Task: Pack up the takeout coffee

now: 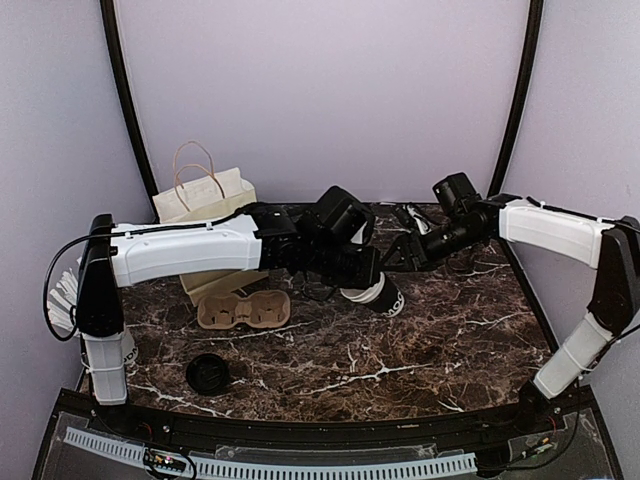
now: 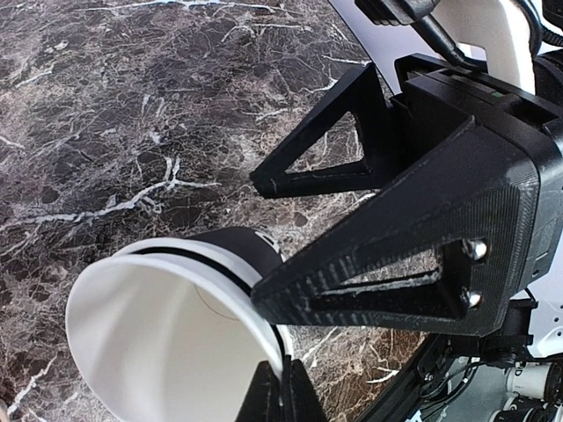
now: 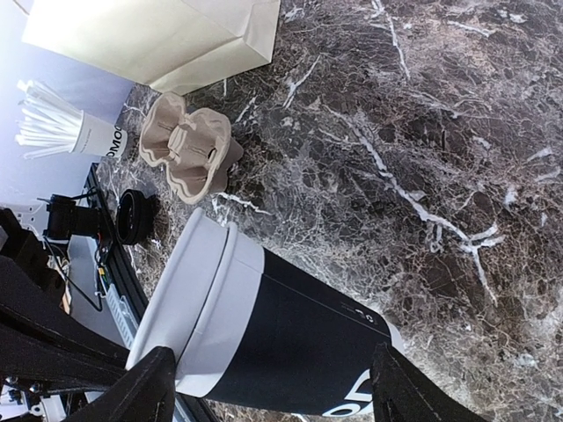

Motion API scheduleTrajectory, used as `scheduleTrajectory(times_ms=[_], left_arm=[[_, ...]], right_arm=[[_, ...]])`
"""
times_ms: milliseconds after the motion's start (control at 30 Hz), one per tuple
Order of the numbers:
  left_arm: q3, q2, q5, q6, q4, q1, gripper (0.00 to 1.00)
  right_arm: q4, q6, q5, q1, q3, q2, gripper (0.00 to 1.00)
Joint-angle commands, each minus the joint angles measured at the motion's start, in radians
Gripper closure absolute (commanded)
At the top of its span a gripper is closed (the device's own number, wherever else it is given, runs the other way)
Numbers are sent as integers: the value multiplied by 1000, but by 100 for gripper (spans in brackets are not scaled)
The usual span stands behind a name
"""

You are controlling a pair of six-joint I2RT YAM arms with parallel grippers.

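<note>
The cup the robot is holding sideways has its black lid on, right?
Not quite. The cup is held sideways by the left gripper, but it has no lid: the left wrist view shows its open white inside. A black lid lies loose on the table.

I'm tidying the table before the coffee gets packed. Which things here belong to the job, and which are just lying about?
Job in hand:
- lidless black paper cup, pinched at its rim by the left fingers
- loose black lid
- cardboard cup carrier
- paper bag

Probably just lying about:
- cup of straws
</note>
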Motion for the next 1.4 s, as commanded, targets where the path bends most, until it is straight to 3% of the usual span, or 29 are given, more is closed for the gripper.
scheduleTrajectory(times_ms=[0,167,433,633,900,1367], left_arm=[[46,-124,-59,21,-36,-20,100],[161,-98,-122,49,-150,-47,100],[162,-96,-137,51,-168,-50,100],[155,-98,-159,38,-185,-50,100],[108,-108,-167,-52,-156,-38,100],[-98,-212,-43,-158,75,5,100]], right_arm=[[-76,-22,246,-32,-4,52,24],[-79,-22,263,-40,-3,55,25],[-77,-33,227,-47,23,36,26],[-70,-100,202,-49,62,-64,25],[-39,-215,29,15,58,-207,15],[-43,-279,102,161,86,-173,17]])
